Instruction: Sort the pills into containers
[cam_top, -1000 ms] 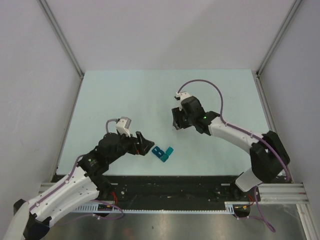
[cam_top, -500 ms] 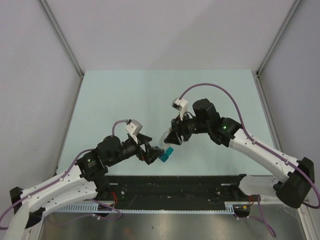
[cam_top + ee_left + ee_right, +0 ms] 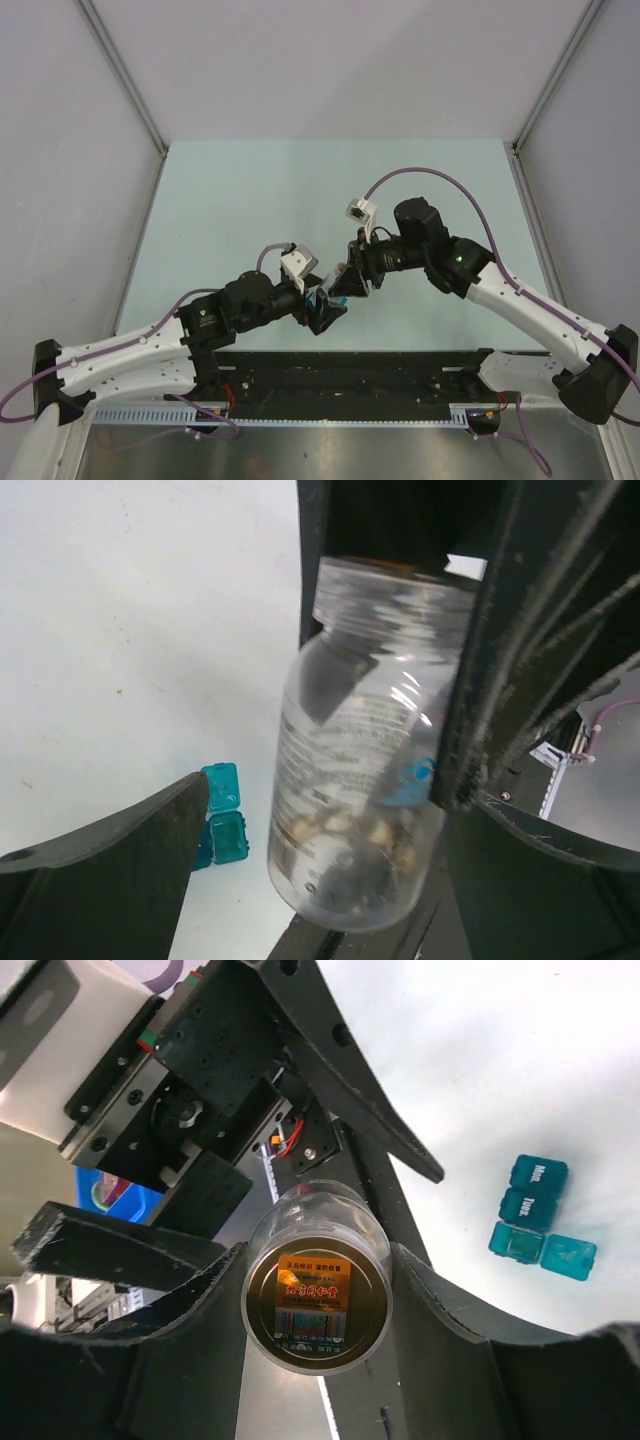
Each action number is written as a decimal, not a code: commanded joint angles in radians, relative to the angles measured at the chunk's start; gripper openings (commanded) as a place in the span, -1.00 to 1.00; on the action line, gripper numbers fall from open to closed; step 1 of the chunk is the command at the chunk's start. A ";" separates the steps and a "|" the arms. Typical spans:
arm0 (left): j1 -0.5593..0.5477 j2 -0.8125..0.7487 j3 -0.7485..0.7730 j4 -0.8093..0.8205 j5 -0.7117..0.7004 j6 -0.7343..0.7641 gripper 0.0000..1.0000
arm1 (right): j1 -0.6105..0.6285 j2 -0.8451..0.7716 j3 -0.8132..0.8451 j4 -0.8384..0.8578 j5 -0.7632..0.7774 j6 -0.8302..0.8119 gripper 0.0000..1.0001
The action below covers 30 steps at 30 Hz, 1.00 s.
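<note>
A small clear bottle with a tan top has pills lying in its base. My right gripper is shut on it near the top and holds it tilted above the table. My left gripper is open, and the bottle's base hangs between its spread fingers. The bright-blue pill box lies on the table with some lids open, and it also shows in the left wrist view. In the top view the two grippers meet over it and hide it.
The black rail with the arm bases runs along the table's near edge, just below the grippers. Grey walls close the table on the left, right and back.
My right gripper has carried the bottle up and left toward the left gripper. My left gripper has reached right, over the pill box, until the bottle's base sits between its fingers.
</note>
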 commanded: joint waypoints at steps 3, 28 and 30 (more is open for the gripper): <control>-0.008 0.029 0.069 0.049 -0.026 0.030 0.52 | -0.001 -0.041 0.029 0.046 -0.084 0.053 -0.87; -0.050 -0.012 0.031 0.102 -0.016 -0.054 -0.99 | -0.048 -0.133 0.030 0.205 0.134 0.176 0.34; -0.048 -0.017 0.032 0.105 -0.014 -0.060 -0.99 | -0.051 -0.141 0.029 0.277 0.159 0.228 0.38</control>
